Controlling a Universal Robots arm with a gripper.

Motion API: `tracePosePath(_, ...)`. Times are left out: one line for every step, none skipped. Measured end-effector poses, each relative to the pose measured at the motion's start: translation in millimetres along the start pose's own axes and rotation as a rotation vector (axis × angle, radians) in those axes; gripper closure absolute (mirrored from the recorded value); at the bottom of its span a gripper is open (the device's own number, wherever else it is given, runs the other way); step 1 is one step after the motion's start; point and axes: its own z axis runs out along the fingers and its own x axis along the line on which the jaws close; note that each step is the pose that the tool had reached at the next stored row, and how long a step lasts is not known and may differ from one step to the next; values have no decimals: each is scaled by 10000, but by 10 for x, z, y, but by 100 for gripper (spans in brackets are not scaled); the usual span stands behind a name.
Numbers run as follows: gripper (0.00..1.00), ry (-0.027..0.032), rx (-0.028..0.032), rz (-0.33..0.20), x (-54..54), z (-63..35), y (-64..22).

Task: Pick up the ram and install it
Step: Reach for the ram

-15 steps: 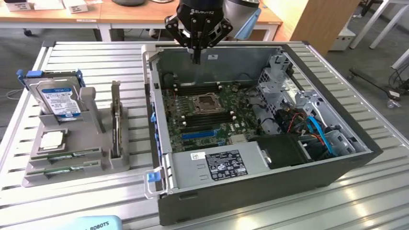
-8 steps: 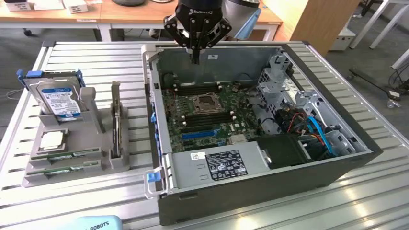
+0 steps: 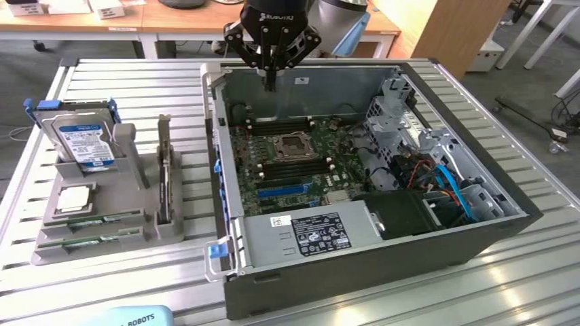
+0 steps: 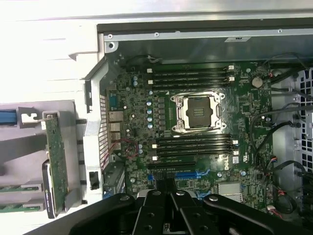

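Two green ram sticks [image 3: 94, 220] [image 3: 88, 238] lie side by side in the front slots of the grey holder [image 3: 127, 244] at the exterior view's left. In the wrist view their ends show as ram sticks [image 4: 18, 187] [image 4: 18, 207]. My gripper [image 3: 269, 84] hangs over the far end of the open computer case [image 3: 363, 272], well away from the sticks. Its fingers [image 4: 157, 195] are pressed together with nothing between them. Empty black memory slots [image 4: 191, 145] [image 4: 188, 76] flank the open processor socket [image 4: 198, 112] on the motherboard.
The holder also carries a blue-labelled hard drive [image 3: 83, 139], a square silver processor [image 3: 73, 197] and an upright green card [image 3: 164, 173]. Cables [image 3: 449, 187] and a black fan housing [image 3: 408, 210] fill the case's right side. A slatted metal table [image 3: 136, 88] surrounds everything.
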Motion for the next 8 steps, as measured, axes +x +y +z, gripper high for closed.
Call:
tracePosePath(90, 0, 0, 0, 18, 1, -1)
tracePosePath(90, 0, 1, 1, 35, 1, -3)
tracePosePath(90, 0, 0, 2, 54, 2, -4)
tracePosePath(90, 0, 0, 4, 73, 2, -5)
tracePosePath(90, 0, 0, 5, 92, 3, -7)
tracePosePath(90, 0, 0, 6, 111, 4, -8)
tracePosePath(90, -1, -1, 7, 131, 5, -10)
tracePosePath(90, 0, 0, 7, 153, 6, -11)
